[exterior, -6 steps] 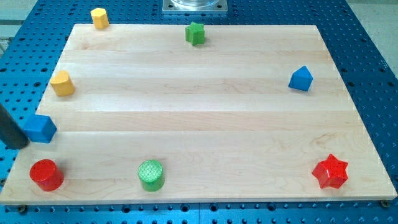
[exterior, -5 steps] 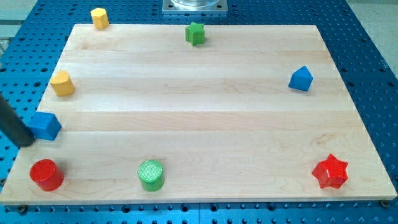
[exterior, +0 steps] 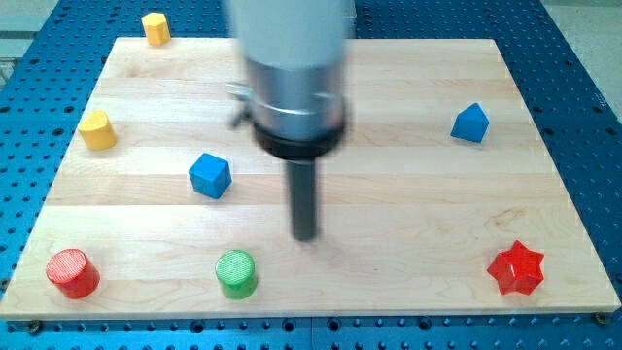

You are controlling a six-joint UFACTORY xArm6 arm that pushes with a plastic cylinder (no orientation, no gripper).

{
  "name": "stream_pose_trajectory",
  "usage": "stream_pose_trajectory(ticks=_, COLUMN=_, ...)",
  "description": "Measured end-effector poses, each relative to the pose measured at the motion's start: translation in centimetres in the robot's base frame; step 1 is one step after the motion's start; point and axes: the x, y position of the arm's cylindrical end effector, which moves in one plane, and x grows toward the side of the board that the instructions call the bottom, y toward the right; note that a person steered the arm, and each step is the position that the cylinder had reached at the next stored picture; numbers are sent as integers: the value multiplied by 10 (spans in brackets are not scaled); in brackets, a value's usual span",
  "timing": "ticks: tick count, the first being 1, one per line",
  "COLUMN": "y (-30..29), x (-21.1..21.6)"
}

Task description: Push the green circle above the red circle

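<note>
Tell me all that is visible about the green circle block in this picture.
The green circle is a short upright cylinder, bright green, with fine ridged lines across its flat top; it looks like plastic. It stands near the bottom edge of the wooden board, left of the middle, touching no other block. The red circle stands well off toward the view's left, at about the same level. My tip is above it and to its right in the view, apart from it.
</note>
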Motion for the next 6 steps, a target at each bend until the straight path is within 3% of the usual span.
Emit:
stream_pose_trajectory(ticks=1, y=3, x=66)
stream_pose_trajectory(ticks=4, y=-144, x=54)
stream_pose_trajectory(ticks=5, y=-172, x=31)
stream_pose_trajectory(ticks=6, y=-166, x=39)
